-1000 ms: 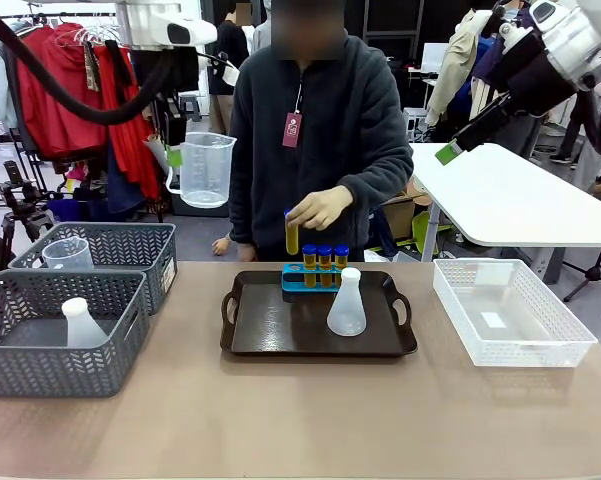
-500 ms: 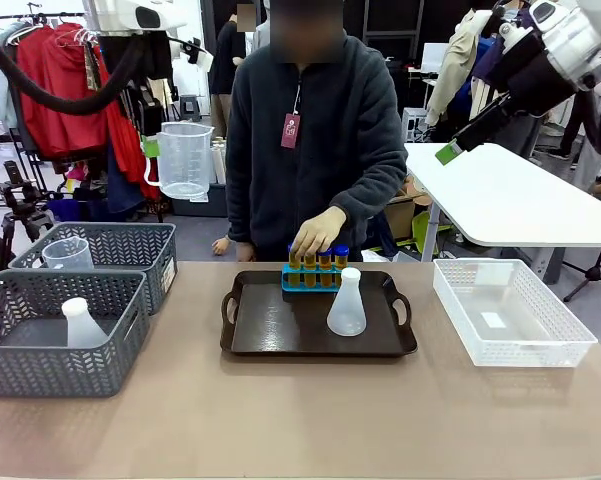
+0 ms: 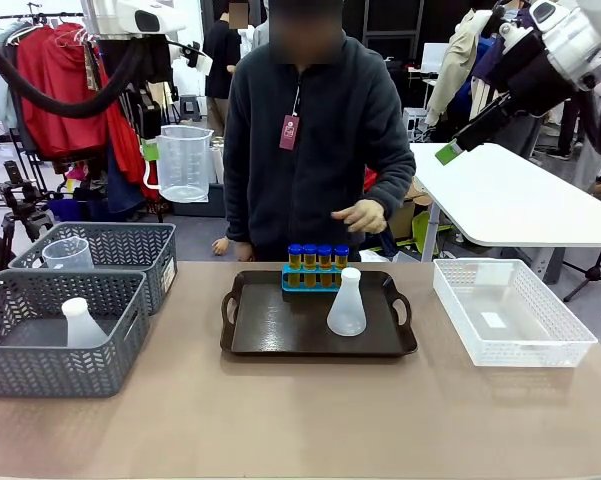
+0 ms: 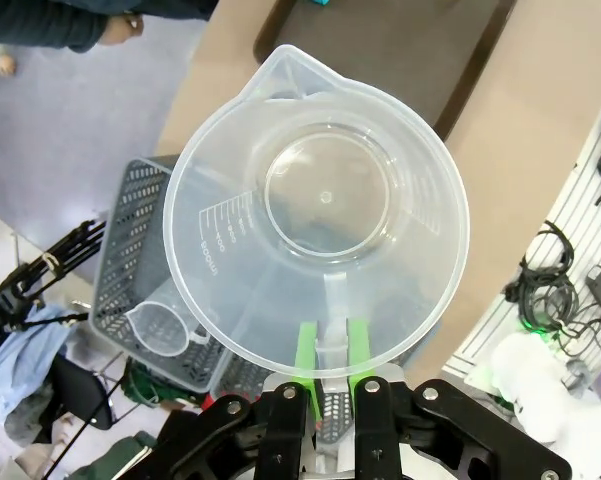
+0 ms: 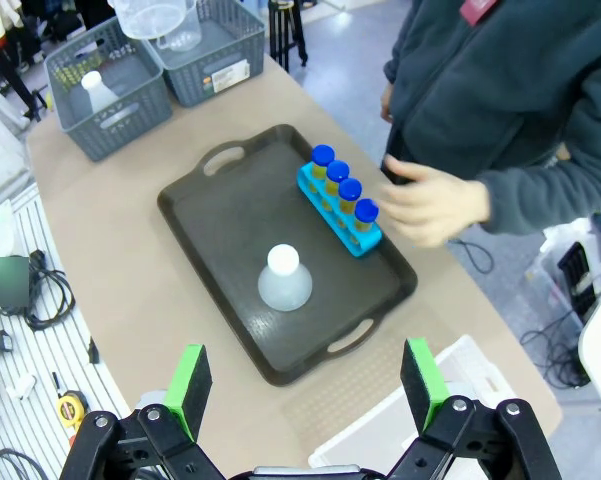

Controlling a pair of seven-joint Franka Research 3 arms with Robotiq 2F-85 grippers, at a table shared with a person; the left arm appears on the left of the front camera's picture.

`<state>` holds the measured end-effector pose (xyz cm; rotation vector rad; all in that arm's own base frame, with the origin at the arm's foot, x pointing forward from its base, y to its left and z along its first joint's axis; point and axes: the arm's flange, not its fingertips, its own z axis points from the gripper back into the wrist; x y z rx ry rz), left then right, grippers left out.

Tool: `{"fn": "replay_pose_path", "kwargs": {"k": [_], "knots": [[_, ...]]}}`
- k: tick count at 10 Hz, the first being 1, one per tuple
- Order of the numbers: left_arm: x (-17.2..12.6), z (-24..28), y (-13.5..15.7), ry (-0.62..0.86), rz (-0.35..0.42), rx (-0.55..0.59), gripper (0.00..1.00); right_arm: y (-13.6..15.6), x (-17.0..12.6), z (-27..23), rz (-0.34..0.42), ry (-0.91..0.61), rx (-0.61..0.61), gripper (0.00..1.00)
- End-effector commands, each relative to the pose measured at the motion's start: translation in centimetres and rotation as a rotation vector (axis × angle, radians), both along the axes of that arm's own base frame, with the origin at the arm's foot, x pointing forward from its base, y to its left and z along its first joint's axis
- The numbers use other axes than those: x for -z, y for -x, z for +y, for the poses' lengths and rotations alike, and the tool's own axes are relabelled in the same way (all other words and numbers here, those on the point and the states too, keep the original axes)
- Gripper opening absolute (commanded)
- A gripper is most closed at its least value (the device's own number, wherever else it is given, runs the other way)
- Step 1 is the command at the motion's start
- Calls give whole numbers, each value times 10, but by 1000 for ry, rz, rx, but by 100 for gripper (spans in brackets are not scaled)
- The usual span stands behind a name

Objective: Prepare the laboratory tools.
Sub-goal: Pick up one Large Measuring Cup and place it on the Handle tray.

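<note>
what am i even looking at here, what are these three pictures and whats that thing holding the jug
It is a two-armed robot sharing a table with a person. The front view looks across the table from between the arms. The other two come from cameras on each wrist, looking along that arm's own fingers.

The left gripper is shut on the handle of a clear measuring beaker, held up in the air above the grey baskets. The right gripper hangs open and empty above the table.

On the table a black tray carries a white conical flask and a blue rack with four blue-capped tubes of amber liquid. The person's hand hovers just to the right of the tubes. The grey baskets hold another flask and beaker; a white basket stands on the right.
</note>
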<state>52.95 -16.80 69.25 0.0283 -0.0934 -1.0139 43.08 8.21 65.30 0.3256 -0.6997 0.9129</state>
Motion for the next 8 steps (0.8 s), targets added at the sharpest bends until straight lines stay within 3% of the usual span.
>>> {"fn": "replay_pose_path", "kwargs": {"k": [1, 6, 7, 8], "knots": [[-3, 1, 1, 1, -7, -1, 0, 0, -1, -1, -1, -8, -4, 100], [0, 0, 0, 0, 0, 0, 0, 0, -1, -1, -1, -8, -4, 100], [7, -16, -5, -19, -26, 31, 0, 0, -1, -1, -1, -8, -4, 100], [19, -33, -17, -34, 7, 90, 0, 0, -1, -1, -1, -8, -4, 100]]}}
